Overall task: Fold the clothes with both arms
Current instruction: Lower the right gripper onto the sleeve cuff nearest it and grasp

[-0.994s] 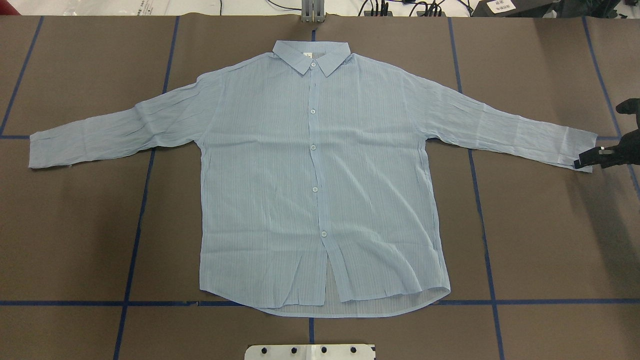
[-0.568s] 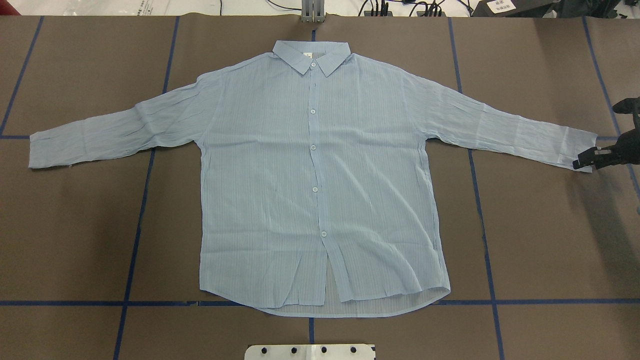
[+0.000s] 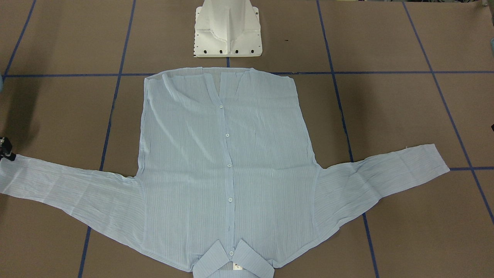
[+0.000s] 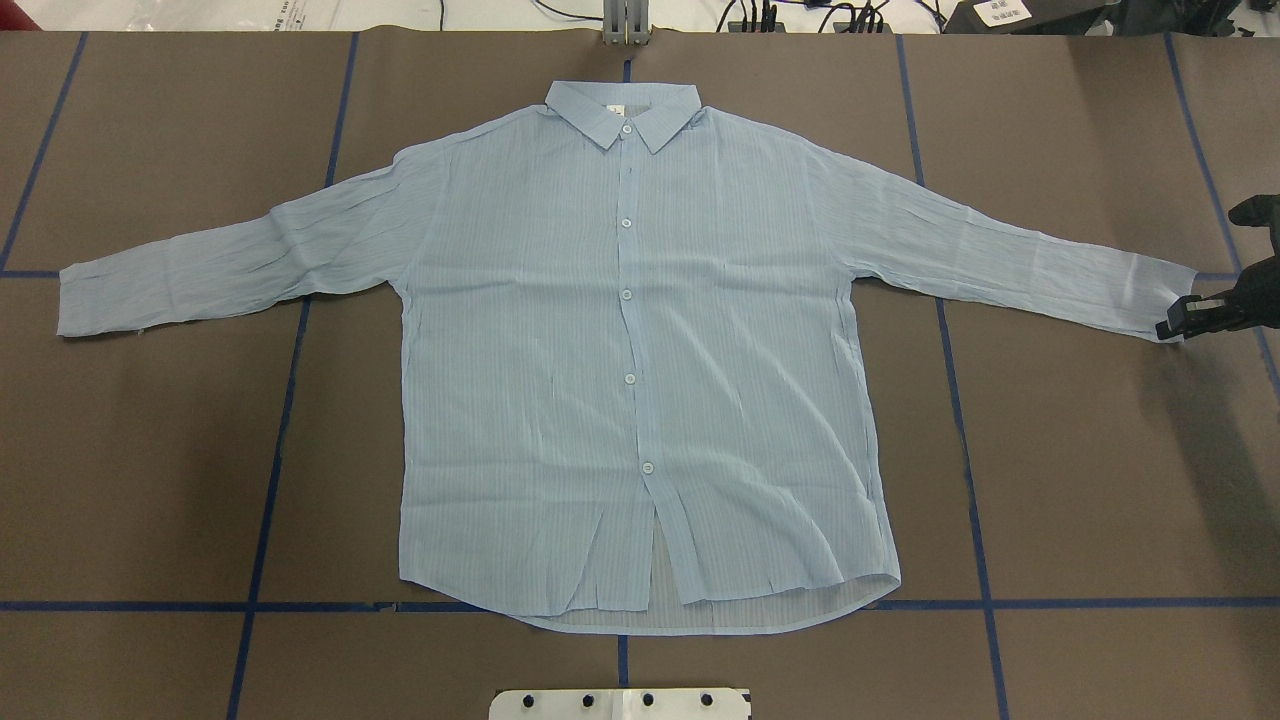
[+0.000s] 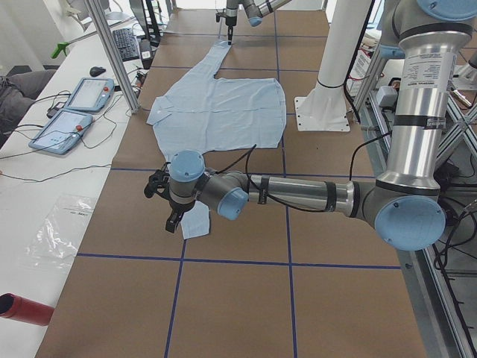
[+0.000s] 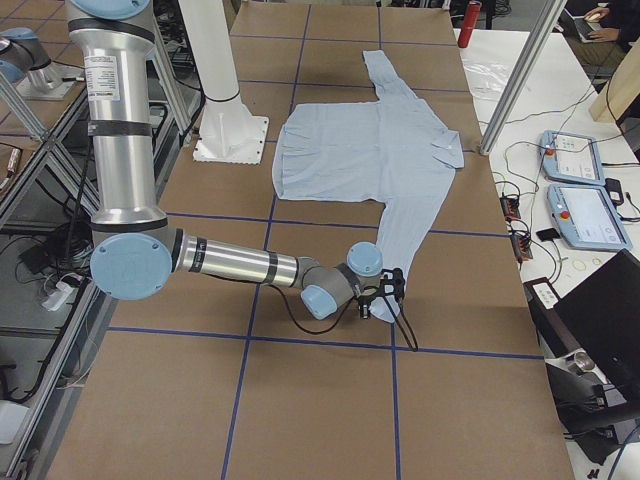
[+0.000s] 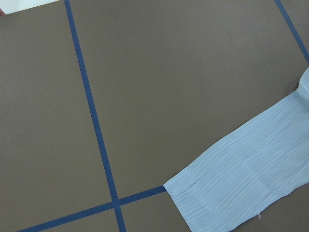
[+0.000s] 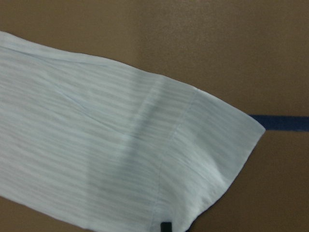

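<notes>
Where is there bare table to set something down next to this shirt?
Widest bare patches: either side of the shirt body, below each sleeve, out to the table edges. The far corners above the sleeves too. Crowded: the right cuff, at the right gripper.

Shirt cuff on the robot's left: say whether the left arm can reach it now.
Probably yes: the left gripper hangs high up, out beyond that cuff, which lies flat on the table with nothing on it.
</notes>
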